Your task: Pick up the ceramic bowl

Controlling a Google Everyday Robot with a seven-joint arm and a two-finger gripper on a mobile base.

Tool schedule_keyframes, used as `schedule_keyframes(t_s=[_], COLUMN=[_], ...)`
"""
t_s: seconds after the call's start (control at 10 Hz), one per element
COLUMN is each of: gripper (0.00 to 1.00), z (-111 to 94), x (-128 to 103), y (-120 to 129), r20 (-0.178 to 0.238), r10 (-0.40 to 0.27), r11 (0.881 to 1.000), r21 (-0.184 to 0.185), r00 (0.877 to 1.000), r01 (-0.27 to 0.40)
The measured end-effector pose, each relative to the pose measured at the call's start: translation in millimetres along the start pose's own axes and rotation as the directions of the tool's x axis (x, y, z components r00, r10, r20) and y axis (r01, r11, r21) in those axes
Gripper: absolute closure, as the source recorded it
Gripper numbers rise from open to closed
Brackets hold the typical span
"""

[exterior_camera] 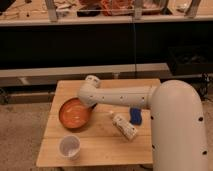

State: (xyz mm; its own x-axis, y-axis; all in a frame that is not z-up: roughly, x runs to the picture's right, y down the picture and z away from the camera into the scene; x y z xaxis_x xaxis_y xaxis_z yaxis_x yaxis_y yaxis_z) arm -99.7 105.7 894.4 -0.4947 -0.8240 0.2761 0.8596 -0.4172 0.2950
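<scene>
I worked over a small wooden table [100, 142] of pale planks, standing on a speckled floor [20, 130]. Behind it ran a long, dark shelving unit with pale ledges [60, 70], and on the upper ledge some cluttered things, among them something orange [117, 6], too blurred to name. A dark bin [190, 59] sat to the far right.

My white arm [120, 96] stretched from the bulky housing [177, 125] at the right of the view across the table towards the left, bending down at the wrist [90, 85]. My gripper [92, 104] hung below that wrist, at the right rim of the ceramic bowl [74, 113]. Most of it was hidden by the wrist, so I could not tell whether its nearly shut fingers were holding the rim.

The ceramic bowl lay on the left half of the table, its glossy orange inside open to view within a darker rim. Near the front edge, just below the bowl, stood a small white cup [70, 147], upright, its inside plain white. To the right of the bowl, under my arm, a pale bottle [125, 126] lay on its side, and a blue object [135, 116] sat just beside it.
</scene>
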Motion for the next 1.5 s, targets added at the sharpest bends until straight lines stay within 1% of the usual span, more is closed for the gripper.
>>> schedule_keyframes(t_s=[1.5], gripper=[0.93], z=[-7.2], x=[4.4], y=[4.6], r20=[-0.024], r10=[-0.082], r11=[0.997], r21=[-0.007], r00=[0.996], r01=[0.082])
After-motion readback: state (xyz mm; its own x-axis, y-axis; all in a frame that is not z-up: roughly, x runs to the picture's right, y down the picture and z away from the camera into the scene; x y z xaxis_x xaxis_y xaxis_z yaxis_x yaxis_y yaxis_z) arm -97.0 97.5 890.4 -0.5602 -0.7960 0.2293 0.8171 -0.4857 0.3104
